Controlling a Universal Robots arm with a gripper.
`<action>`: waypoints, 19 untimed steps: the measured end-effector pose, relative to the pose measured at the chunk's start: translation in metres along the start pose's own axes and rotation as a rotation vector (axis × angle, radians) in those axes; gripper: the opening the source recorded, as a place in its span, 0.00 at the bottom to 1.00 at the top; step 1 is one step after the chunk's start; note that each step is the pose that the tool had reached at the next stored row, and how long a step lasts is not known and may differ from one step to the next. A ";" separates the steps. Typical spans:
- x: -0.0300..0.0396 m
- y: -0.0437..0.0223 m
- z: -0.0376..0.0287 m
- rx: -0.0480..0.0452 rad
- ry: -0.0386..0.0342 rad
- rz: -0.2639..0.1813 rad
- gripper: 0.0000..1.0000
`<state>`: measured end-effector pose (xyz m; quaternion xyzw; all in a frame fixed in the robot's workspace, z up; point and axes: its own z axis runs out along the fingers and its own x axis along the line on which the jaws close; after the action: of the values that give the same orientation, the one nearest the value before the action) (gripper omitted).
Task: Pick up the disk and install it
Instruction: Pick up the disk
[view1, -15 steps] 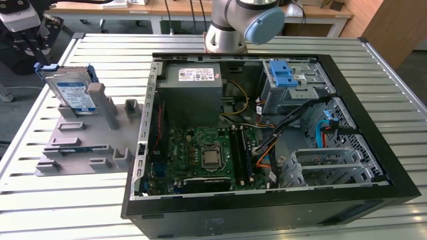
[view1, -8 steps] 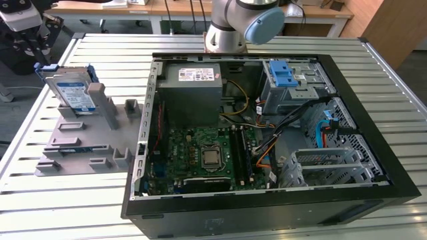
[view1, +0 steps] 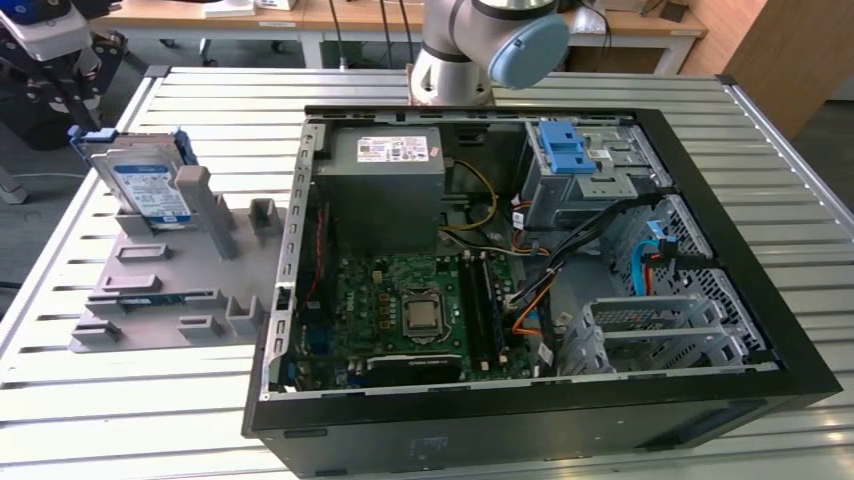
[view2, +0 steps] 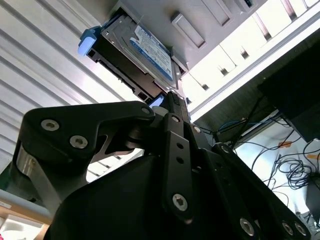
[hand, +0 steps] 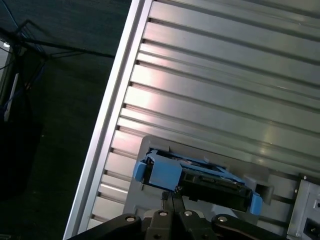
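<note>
The disk (view1: 144, 185) stands upright in a slot of the grey holder (view1: 160, 300), on the slatted table at the exterior view's left. It is silver with a white-and-blue label and sits in a blue frame. My gripper (view1: 74, 95) hovers just beyond the disk's top edge, at the table's corner. In both wrist views the black fingers are pressed together, with nothing between them. In the first wrist view the gripper (hand: 172, 197) stops just short of the disk (hand: 210, 177). The second wrist view has the disk's label (view2: 150, 50) just beyond the gripper (view2: 170, 97).
An open black computer case (view1: 787, 300) lies on the table at the exterior view's right. Inside are the motherboard (view1: 414, 310), a grey power supply (view1: 387, 160) and a drive cage with a blue latch (view1: 567, 150). The table's edge (hand: 107, 120) runs close to the disk.
</note>
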<state>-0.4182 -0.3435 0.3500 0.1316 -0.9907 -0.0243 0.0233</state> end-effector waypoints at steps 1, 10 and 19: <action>0.0000 0.0000 0.0000 0.0003 0.0002 -0.007 0.11; 0.0000 0.0000 0.0000 0.0016 0.0009 -0.034 0.11; 0.0000 0.0000 0.0000 0.0016 0.0009 -0.034 0.11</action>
<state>-0.4182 -0.3434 0.3500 0.1483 -0.9884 -0.0238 0.0232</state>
